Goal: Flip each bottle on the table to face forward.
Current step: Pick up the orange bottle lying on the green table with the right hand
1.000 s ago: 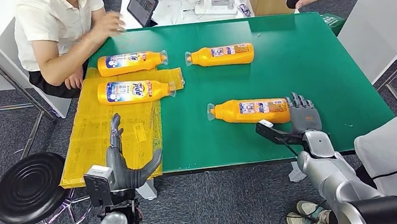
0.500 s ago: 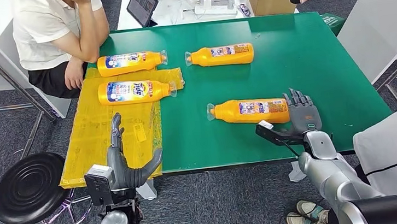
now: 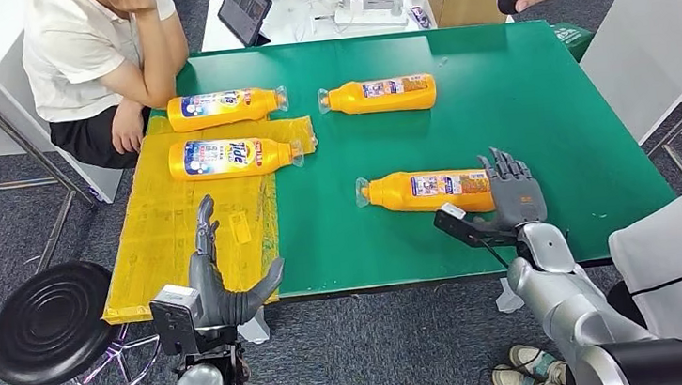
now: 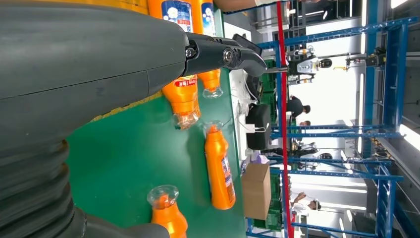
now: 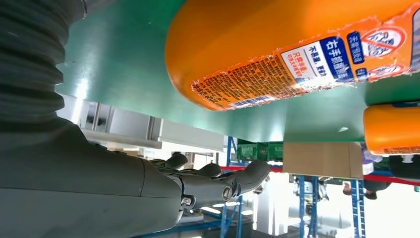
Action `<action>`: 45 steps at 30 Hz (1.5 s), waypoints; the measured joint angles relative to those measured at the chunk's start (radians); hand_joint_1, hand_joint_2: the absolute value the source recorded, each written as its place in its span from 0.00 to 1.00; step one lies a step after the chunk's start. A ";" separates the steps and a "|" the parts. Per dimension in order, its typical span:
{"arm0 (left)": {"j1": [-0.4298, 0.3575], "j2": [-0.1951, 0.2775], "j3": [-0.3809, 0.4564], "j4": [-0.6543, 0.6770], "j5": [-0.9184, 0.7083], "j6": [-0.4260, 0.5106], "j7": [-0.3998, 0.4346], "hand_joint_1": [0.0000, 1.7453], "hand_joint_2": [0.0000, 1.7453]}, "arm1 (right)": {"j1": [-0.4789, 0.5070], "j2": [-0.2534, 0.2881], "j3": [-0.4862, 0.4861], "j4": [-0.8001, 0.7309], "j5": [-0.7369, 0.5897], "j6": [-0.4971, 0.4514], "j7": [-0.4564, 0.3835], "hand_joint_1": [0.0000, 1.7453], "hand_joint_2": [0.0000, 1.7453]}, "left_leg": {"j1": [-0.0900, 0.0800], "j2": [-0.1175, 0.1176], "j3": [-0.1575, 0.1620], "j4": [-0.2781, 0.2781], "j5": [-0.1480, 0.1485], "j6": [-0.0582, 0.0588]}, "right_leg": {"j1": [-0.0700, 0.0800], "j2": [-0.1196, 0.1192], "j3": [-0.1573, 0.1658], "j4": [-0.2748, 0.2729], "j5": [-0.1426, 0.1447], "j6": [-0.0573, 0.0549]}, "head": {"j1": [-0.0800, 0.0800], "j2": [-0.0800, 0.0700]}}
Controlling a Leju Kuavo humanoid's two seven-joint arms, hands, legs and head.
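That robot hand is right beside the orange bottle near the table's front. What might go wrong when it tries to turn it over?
The right hand sits at the base end of the nearest bottle with fingers apart, so a push might roll or skid the round bottle rather than flip it. That bottle lies close to the green table's front edge, so a slip might send it off. A seated person leans at the far corner near two other bottles.

near bottle (image 3: 427,191): my right hand (image 3: 513,193) covers its base end at 3 o'clock; I can't tell if they touch
near bottle label (image 5: 297,67): cut by frame edge, only the fine print too small for me to read
far right bottle (image 5: 391,128): whole, both ends visible
left hand (image 3: 214,285): I can't see the palm side
person (image 3: 102,55): cropped at 12 o'clock
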 joint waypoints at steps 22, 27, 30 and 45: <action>-0.001 0.000 0.000 0.000 -0.003 -0.007 0.005 0.00 1.00 | 0.000 0.031 -0.054 0.015 -0.037 0.003 -0.038 0.00 1.00 | 0.000 0.000 0.000 0.000 0.000 0.000 | 0.000 0.000 0.000 0.000 0.000 0.000 | 0.000 0.000; -0.001 0.000 0.000 0.000 -0.003 -0.009 0.005 0.00 1.00 | 0.000 0.033 -0.056 0.016 -0.035 0.003 -0.039 0.00 1.00 | 0.000 0.000 0.000 0.000 0.000 0.000 | 0.000 0.000 0.000 0.000 0.000 0.000 | 0.000 0.000; -0.001 0.000 0.000 0.000 -0.003 -0.009 0.005 0.00 1.00 | 0.000 0.034 -0.056 0.017 -0.035 0.003 -0.039 0.00 1.00 | 0.000 0.000 0.000 0.000 0.000 0.000 | 0.000 0.000 0.000 0.000 0.000 0.000 | 0.000 0.000; -0.001 0.000 0.000 0.000 -0.003 -0.009 0.005 0.00 1.00 | 0.000 0.035 -0.056 0.018 -0.035 0.004 -0.039 0.00 1.00 | 0.000 0.000 0.000 0.000 0.000 0.000 | 0.000 0.000 0.000 0.000 0.000 0.000 | 0.000 0.000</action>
